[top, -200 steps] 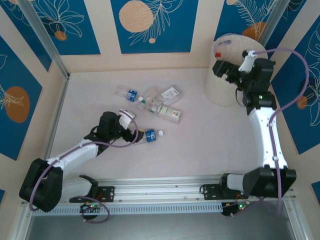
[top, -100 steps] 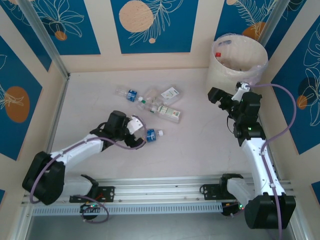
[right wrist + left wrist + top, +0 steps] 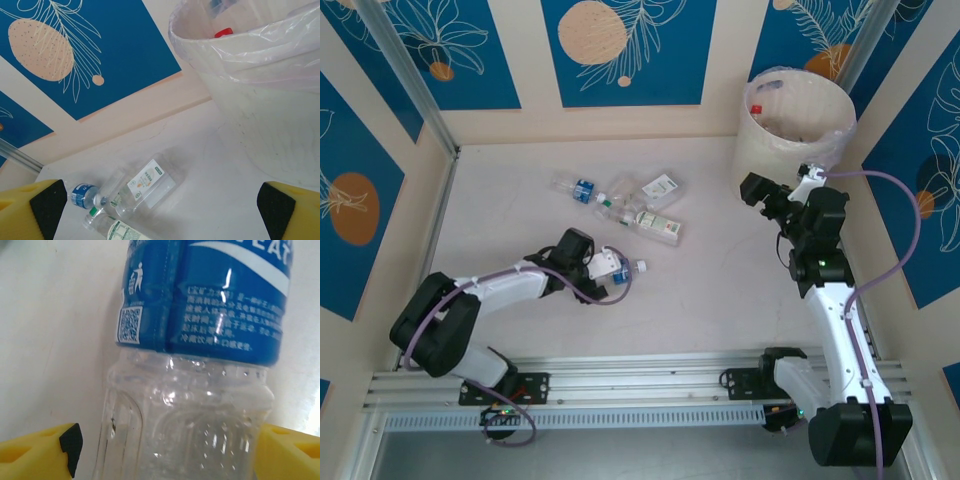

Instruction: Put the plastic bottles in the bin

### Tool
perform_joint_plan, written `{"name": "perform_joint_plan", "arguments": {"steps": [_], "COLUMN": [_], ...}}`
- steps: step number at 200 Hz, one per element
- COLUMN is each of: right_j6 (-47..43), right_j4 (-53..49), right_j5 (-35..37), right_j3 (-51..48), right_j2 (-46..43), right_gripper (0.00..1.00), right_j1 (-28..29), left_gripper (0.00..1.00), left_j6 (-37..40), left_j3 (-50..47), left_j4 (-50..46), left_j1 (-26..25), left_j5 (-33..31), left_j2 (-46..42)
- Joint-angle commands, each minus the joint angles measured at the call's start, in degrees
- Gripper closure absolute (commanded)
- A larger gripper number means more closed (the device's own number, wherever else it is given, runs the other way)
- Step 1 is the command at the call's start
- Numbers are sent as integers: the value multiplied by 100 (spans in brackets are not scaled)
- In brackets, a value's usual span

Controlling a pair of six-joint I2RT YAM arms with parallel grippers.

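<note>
We see the blue-labelled bottle [image 3: 200, 365] lying between our left gripper's [image 3: 165, 445] parted fingers, a gap beside one.

I see a pale tabletop [image 3: 720, 300], walled at its far and side edges by blue panels [image 3: 665, 50] printed with peach discs and white leaves; an aluminium rail [image 3: 640, 362] spans its near edge.

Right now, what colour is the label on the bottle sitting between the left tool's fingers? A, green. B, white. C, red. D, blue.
D: in the left wrist view the bottle lying between the yellow fingers of the left tool carries a blue label with white print.
</note>
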Motion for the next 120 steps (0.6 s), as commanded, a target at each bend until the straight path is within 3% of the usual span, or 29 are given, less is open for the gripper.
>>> {"name": "perform_joint_plan", "arguments": {"steps": [1, 26, 56, 102, 120], "right_j6": [-188, -266, -254, -198, -268], "right_j4": [-20, -70, -54, -94, -202], "right_j5": [221, 232, 372, 410, 197], "right_j3": [-72, -48, -57, -38, -36], "right_j2": [-152, -148, -73, 59, 8], "right_gripper": [0, 0, 1, 1, 1], "right_j1": [33, 38, 33, 42, 51], "left_gripper": [16, 21, 33, 59, 61], "left_j6": [385, 522, 564, 306, 177], "left_j3": [200, 302, 295, 91, 86], "left_j4": [107, 35, 88, 429, 411], "left_j1": [-154, -307, -339, -344, -343], "left_j5": [-15, -417, -460, -195, -32], "left_j2": [313, 623, 744, 301, 129]}}
